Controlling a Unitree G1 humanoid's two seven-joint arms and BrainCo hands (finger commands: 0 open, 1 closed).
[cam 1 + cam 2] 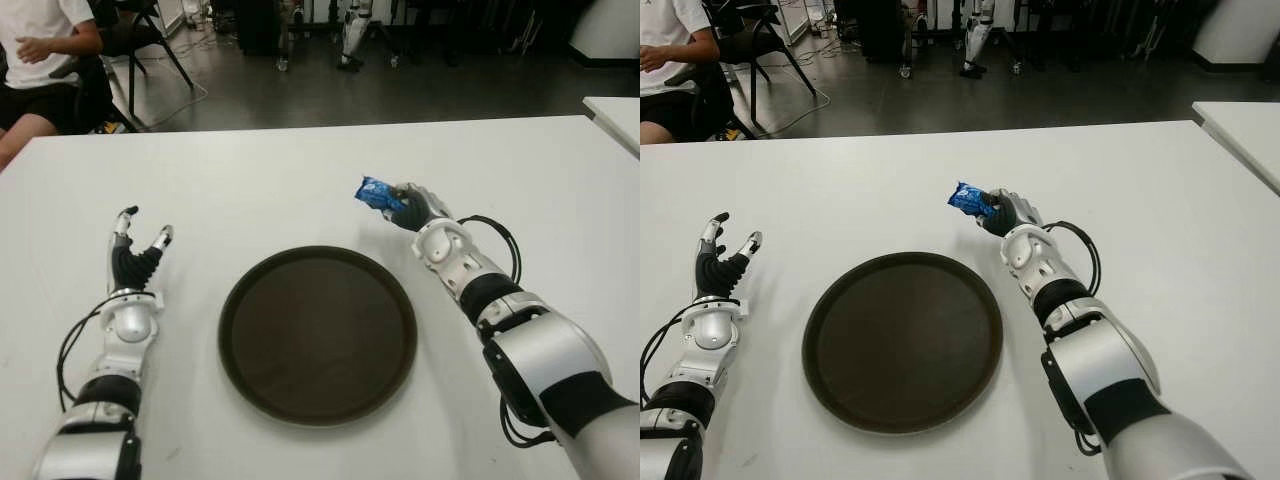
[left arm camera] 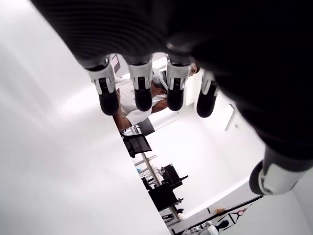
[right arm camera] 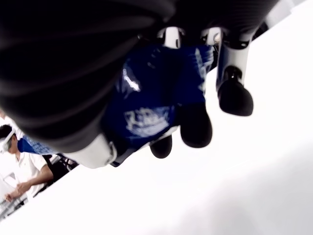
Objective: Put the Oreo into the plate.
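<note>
A blue Oreo packet is held in my right hand, just beyond the far right rim of the plate and above the white table. In the right wrist view the fingers curl around the blue wrapper. The dark round plate sits in the middle of the table with nothing on it. My left hand shows to the left of the plate, fingers spread and holding nothing; its wrist view shows straight fingers.
The white table stretches all around the plate. A second table corner stands at the far right. A seated person and chairs are beyond the far left edge.
</note>
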